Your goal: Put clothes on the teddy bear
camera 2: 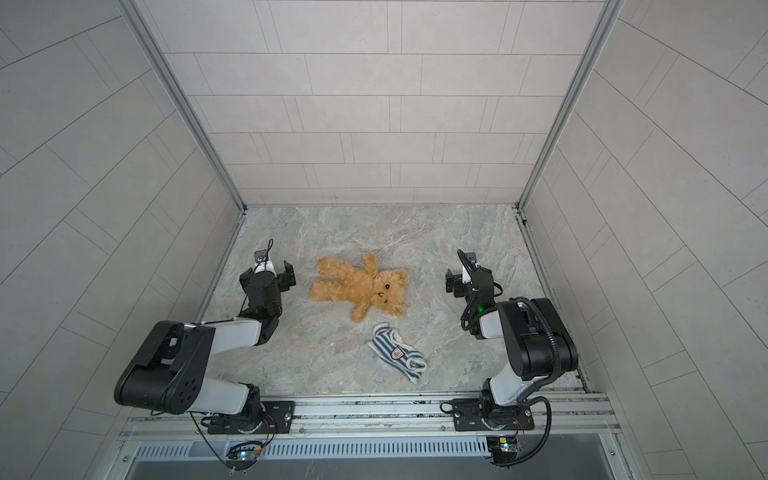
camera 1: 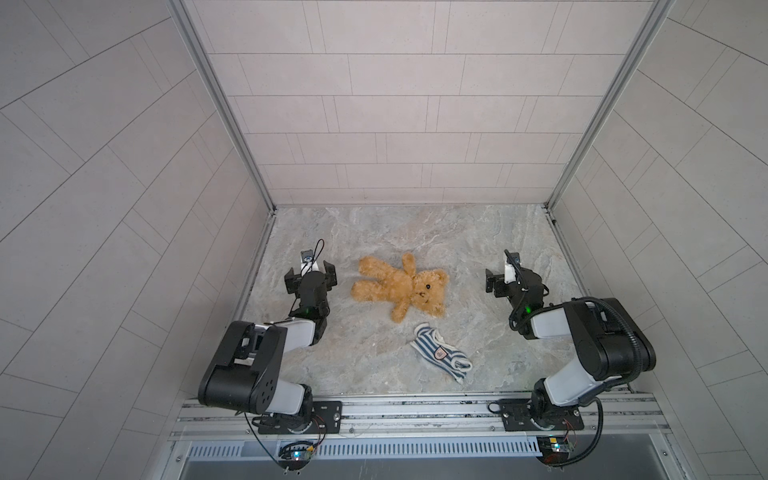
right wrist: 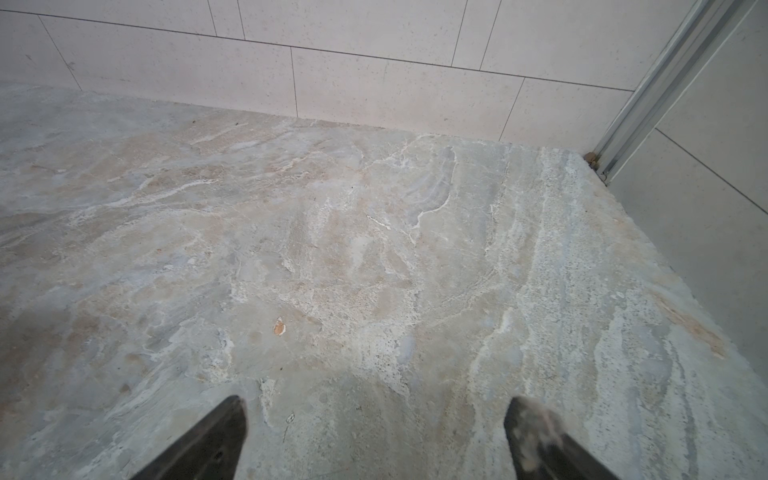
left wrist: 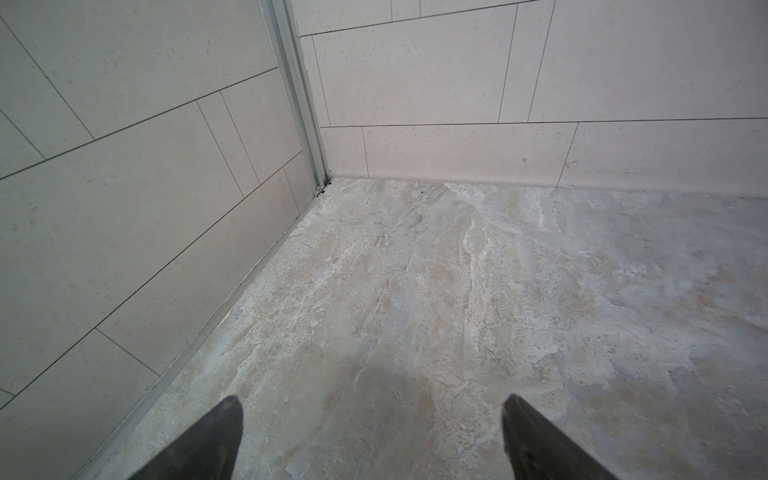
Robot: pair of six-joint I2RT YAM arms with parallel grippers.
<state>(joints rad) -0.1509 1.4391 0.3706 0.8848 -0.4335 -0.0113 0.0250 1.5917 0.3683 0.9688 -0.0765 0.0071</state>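
Note:
The golden-brown teddy bear (camera 1: 401, 286) (camera 2: 361, 286) lies face up on the marbled tabletop in both top views, head to the right and legs to the left. A crumpled blue-and-white striped shirt (camera 1: 440, 353) (camera 2: 397, 353) with a small badge lies just in front of it. My left gripper (camera 1: 311, 272) (camera 2: 267, 272) (left wrist: 372, 401) hovers open left of the bear's legs, holding nothing. My right gripper (camera 1: 512, 276) (camera 2: 468, 277) (right wrist: 375, 400) is open and empty to the right of the bear's head. Both wrist views show only bare tabletop between the fingertips.
Tiled walls (camera 1: 374, 104) close the table on the left, back and right, with metal corner posts (left wrist: 299, 104) (right wrist: 648, 87). A metal rail (camera 1: 415, 409) carrying both arm bases runs along the near edge. The left arm's elbow (camera 1: 245, 365) stands over the front left.

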